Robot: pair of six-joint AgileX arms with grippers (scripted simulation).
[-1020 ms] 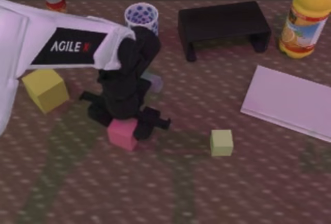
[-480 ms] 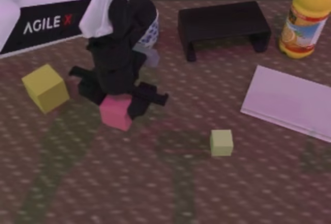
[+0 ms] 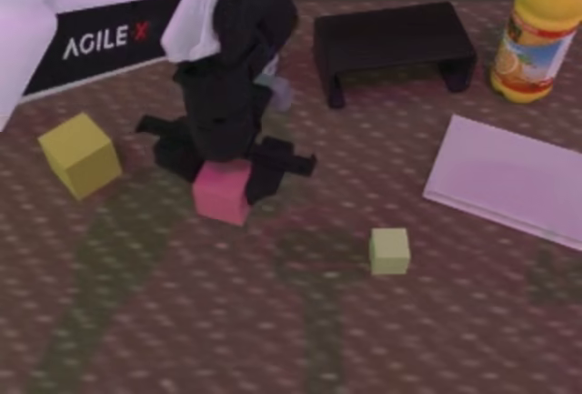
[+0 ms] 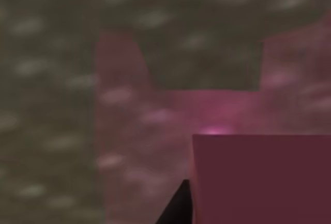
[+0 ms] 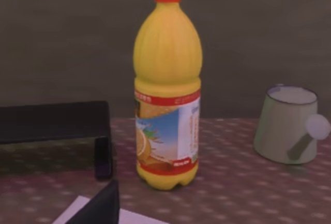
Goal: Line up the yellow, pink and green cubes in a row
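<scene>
My left gripper (image 3: 224, 178) is shut on the pink cube (image 3: 221, 192) and holds it left of the table's middle. In the left wrist view the pink cube (image 4: 261, 180) fills the lower corner, with one dark finger (image 4: 178, 206) against its side. The large yellow cube (image 3: 80, 154) rests at the far left, apart from the gripper. The small green cube (image 3: 389, 250) lies to the right of the pink one, nearer the front. My right arm is out of the top view; one finger (image 5: 103, 203) of its gripper shows, wide of centre.
A black stand (image 3: 393, 44) sits at the back centre, with an orange juice bottle (image 3: 536, 30) at the back right. A pale lilac flat pad (image 3: 509, 180) lies at the right. The right wrist view also shows a pale watering can (image 5: 287, 125) beside the bottle (image 5: 167, 89).
The left gripper has raised the pink cube off the table, carried it toward the back, then shifted it slightly right. The yellow and green cubes stayed put.
</scene>
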